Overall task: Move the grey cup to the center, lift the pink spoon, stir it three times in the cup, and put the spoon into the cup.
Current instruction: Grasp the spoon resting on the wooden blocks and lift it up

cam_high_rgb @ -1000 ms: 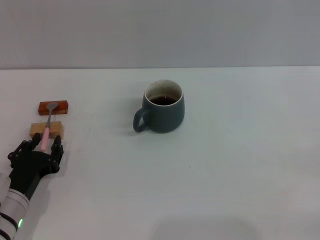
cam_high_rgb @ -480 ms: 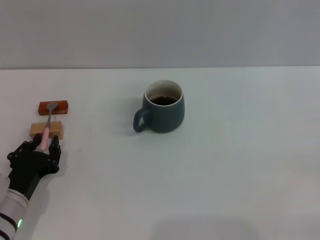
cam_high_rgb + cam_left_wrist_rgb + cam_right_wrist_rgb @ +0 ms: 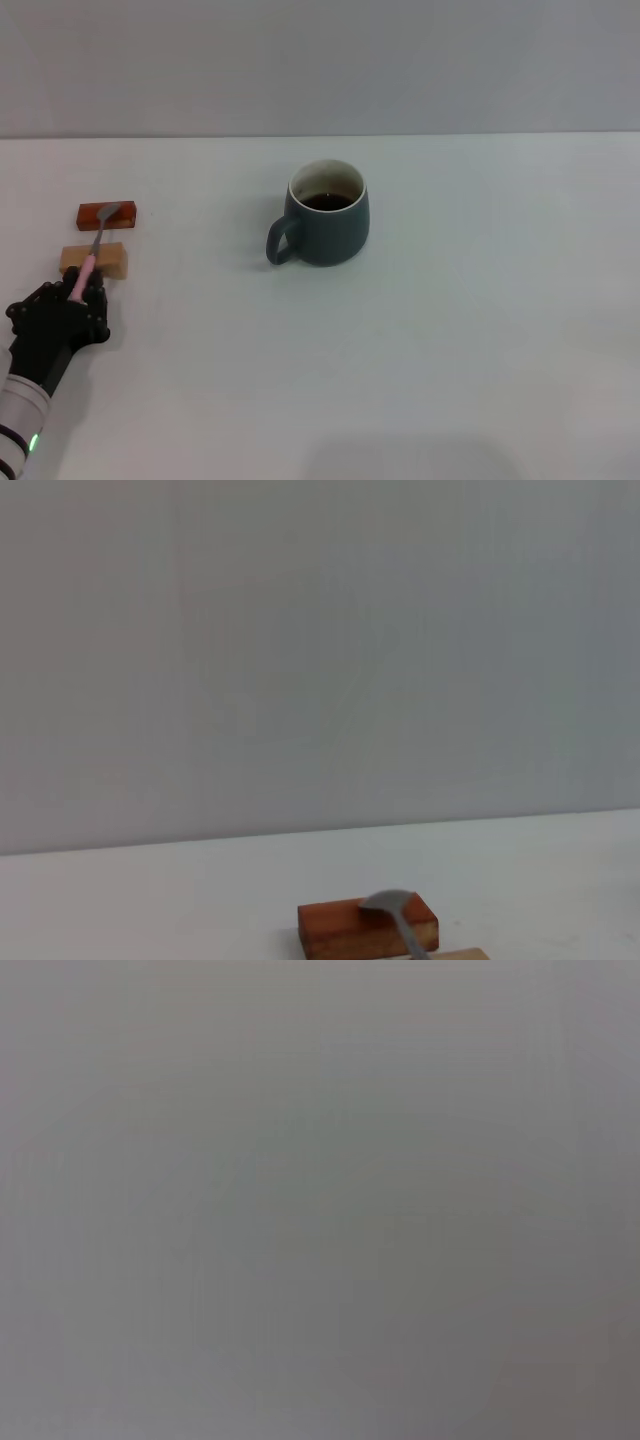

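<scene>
The grey cup (image 3: 327, 215) stands upright at the middle of the white table, handle towards my left, with dark liquid inside. The pink spoon (image 3: 86, 268) lies across two small blocks at the far left, its metal bowl over the red-brown block (image 3: 88, 216). The spoon's bowl (image 3: 388, 904) also shows in the left wrist view. My left gripper (image 3: 76, 296) sits at the near end of the pink handle, fingers closing on it. My right gripper is out of view; the right wrist view shows only plain grey.
The tan wooden block (image 3: 113, 260) lies under the spoon's neck, just beyond my left gripper. The red-brown block (image 3: 340, 927) shows in the left wrist view. The white table (image 3: 460, 330) stretches to a grey wall behind.
My left gripper's fingers have closed in on the spoon's pink handle and the hand has shifted slightly left. The spoon's bowl has turned a little on the red-brown block. The cup has not moved.
</scene>
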Action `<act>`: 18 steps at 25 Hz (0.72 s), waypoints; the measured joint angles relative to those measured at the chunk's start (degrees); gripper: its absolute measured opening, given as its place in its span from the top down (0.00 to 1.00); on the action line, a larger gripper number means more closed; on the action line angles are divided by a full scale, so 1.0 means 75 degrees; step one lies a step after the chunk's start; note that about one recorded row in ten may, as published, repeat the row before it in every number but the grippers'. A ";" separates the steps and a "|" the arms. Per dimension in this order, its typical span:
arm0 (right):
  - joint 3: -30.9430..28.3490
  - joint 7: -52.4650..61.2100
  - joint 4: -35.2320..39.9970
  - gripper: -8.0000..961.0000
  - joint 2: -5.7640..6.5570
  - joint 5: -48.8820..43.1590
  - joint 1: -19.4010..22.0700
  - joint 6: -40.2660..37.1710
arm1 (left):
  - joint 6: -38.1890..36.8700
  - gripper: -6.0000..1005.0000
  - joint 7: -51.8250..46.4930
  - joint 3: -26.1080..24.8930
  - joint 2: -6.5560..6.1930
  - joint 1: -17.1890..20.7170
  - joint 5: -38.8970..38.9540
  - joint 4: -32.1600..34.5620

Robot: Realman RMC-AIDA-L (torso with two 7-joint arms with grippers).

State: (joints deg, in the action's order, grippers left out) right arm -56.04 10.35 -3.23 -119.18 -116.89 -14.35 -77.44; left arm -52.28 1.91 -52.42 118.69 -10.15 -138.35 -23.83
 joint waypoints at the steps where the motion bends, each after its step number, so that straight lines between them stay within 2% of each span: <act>1: 0.0000 0.0000 0.0000 0.15 0.0000 0.0000 0.0000 0.0000 | 0.0000 0.72 0.0000 0.0000 0.0000 0.0000 0.0000 0.0000; 13: 0.0119 -0.0004 -0.0164 0.15 -0.0012 0.0000 0.0155 -0.0100 | -0.0055 0.82 0.0053 0.0065 -0.0001 0.0067 -0.0040 -0.0063; 18: 0.0137 0.0000 -0.0173 0.15 -0.0012 0.0001 0.0181 -0.0109 | -0.0262 0.82 0.0057 0.0083 -0.0019 0.0084 -0.0082 -0.0098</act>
State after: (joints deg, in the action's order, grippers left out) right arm -55.02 10.36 -4.53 -119.27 -116.88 -12.99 -78.26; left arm -54.24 2.34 -51.80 118.55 -9.52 -138.97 -24.57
